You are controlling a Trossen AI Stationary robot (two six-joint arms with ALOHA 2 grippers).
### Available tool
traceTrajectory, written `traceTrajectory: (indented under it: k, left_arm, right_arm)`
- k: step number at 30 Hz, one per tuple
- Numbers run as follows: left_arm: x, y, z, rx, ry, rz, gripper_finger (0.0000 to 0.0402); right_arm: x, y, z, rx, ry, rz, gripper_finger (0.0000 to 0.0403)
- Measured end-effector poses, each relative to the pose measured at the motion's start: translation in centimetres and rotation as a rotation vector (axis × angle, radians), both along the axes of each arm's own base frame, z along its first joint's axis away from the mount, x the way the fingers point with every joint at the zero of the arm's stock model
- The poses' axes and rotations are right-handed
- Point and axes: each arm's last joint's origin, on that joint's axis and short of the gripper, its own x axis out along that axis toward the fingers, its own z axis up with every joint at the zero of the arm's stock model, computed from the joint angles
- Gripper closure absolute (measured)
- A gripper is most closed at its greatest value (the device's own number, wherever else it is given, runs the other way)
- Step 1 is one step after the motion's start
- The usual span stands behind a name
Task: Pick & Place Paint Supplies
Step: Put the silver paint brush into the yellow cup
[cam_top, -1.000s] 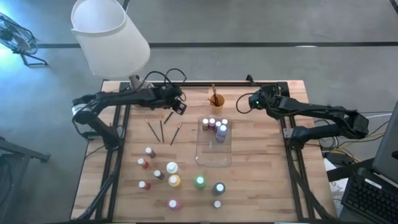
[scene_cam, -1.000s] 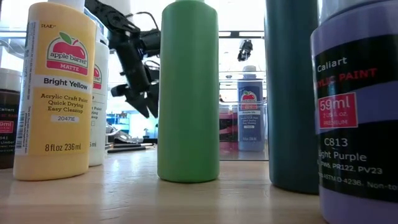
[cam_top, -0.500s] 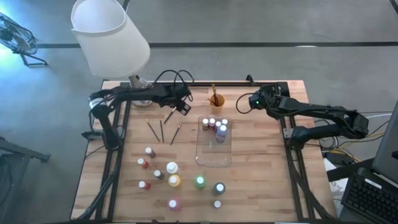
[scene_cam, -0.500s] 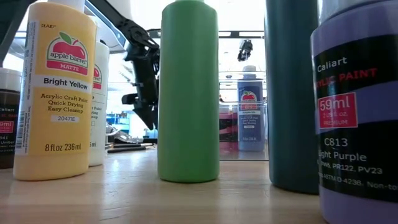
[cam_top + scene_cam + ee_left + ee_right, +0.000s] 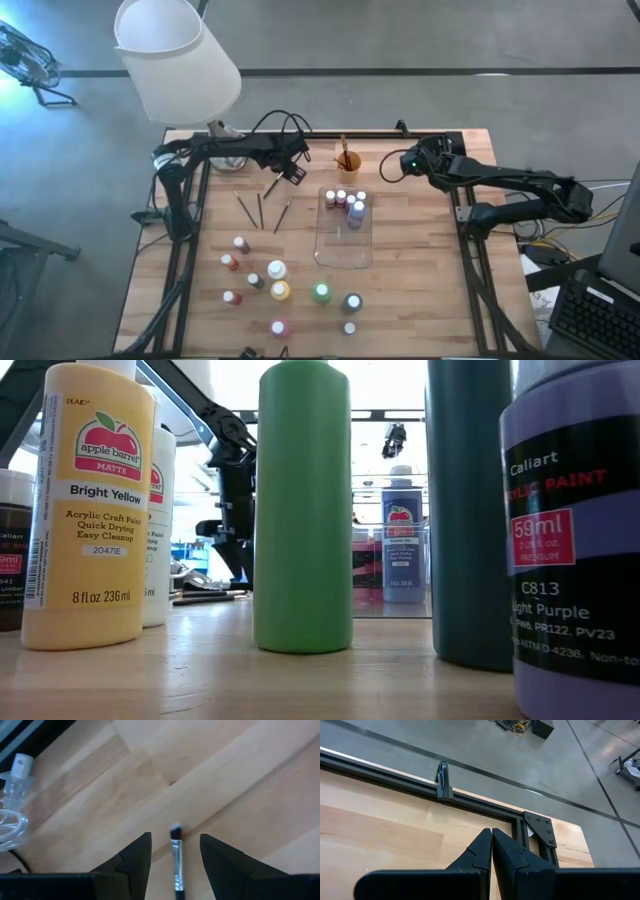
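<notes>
Look first at your containers. The clear tray [image 5: 345, 240] sits mid-table, and its far end holds a cluster of small paint bottles [image 5: 344, 203]; the near part of the tray is bare. Just beyond it, the small orange cup [image 5: 347, 160] has brush handles standing in it.

The rest of your paint supplies are loose on the wood. A scatter of little bottles [image 5: 280, 290] stands on the near half of the table, well apart from the tray, and three brushes [image 5: 261, 209] lie flat between that scatter and the left arm.

Your left gripper [image 5: 292, 174] hangs over the far-left part of the table, near the cup, fingers parted about halfway. In the left wrist view a brush [image 5: 175, 862] runs between the fingers [image 5: 131, 857], but they are not touching it. Your right gripper [image 5: 491, 851] waits at the far right edge, fingers pressed fully together on nothing.

From table height, the near bottles block most of the scene; the dark teal bottle [image 5: 470, 510] is cut off at the top and its label faces away.

Readable: the yellow bottle [image 5: 90, 510] says "apple barrel MATTE, Bright Yellow, Acrylic Craft Paint, 8 fl oz 236 ml". The purple bottle [image 5: 575, 540] reads "Caliart", "59ml", "C813", "Purple".
</notes>
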Motion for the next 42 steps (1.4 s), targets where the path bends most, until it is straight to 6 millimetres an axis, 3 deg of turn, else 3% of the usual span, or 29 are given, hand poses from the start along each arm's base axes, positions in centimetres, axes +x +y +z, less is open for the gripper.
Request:
traceTrajectory:
  k: [8, 17, 25, 42]
  left_arm:
    - [-0.3, 0.5, -0.1, -0.015, -0.002, 0.010, 0.0227]
    - [0.1, 0.8, -2.0, -0.045, 0.029, 0.008, 0.0227]
    - [0.2, 0.8, -1.9, -0.037, 0.022, 0.004, 0.0229]
    - [0.2, 0.9, -2.2, -0.033, 0.022, -0.008, 0.0332]
  right_arm:
    - [0.1, 0.0, 0.0, -0.006, -0.011, 0.000, 0.0394]
    - [0.1, -0.1, 0.0, -0.007, -0.013, 0.000, 0.0394]
    - [0.1, -0.1, 0.0, -0.008, -0.014, 0.000, 0.0394]
    - [0.1, -0.1, 0.0, -0.006, 0.004, 0.011, 0.0394]
